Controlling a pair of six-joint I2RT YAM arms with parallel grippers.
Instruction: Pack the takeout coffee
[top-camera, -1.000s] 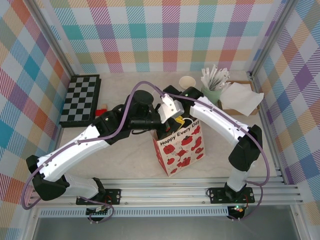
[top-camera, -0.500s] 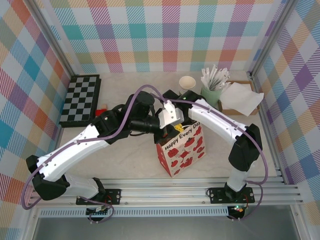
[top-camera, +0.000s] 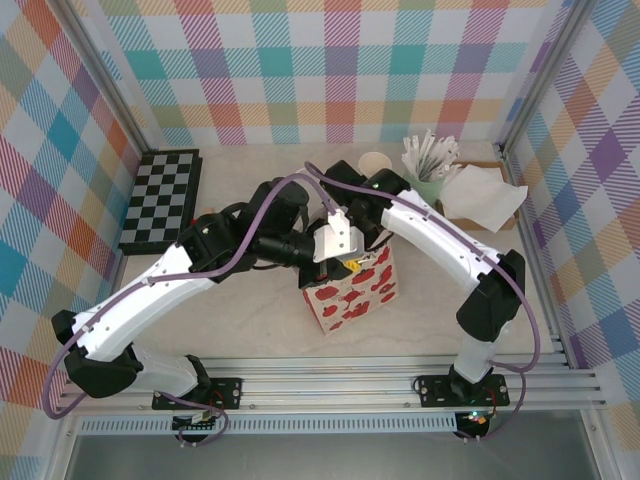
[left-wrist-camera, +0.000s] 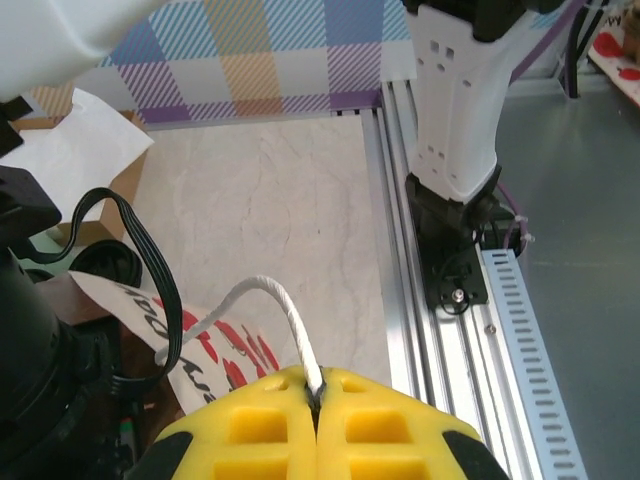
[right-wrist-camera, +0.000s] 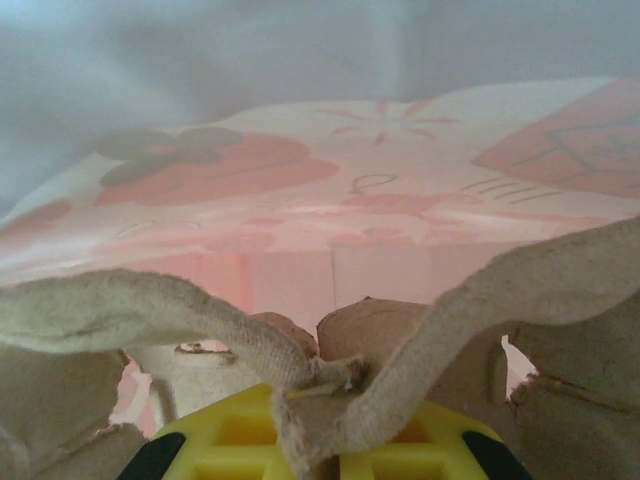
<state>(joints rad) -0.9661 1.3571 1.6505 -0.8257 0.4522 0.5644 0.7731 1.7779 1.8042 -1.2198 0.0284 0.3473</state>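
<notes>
- While the top view shows us both arms meeting over the red-printed paper bag (top-camera: 355, 295) in the middle of the table (top-camera: 255, 322), it does not let us read either pair of jaws.
- From the left wrist we see the left gripper (left-wrist-camera: 317, 385), its yellow jaws pressed together on the bag's white cord handle (left-wrist-camera: 293, 318). The cord arcs up from the bag's rim.
- That same view gives us the right arm's base (left-wrist-camera: 455, 150), bolted by the rail beyond a stretch of bare table.
- From the right wrist we look inside the bag. The right gripper (right-wrist-camera: 320, 425) has its jaws clamped on a fold of a brown cardboard carrier (right-wrist-camera: 520, 290), with the bag's pink inner wall behind it.
- We cannot tell from these views where the coffee cups themselves sit.
- The top view adds a chessboard (top-camera: 160, 200) at the back left, and a holder of white sticks (top-camera: 425, 175) beside white napkins (top-camera: 482, 195) at the back right, all apart from the bag.
</notes>
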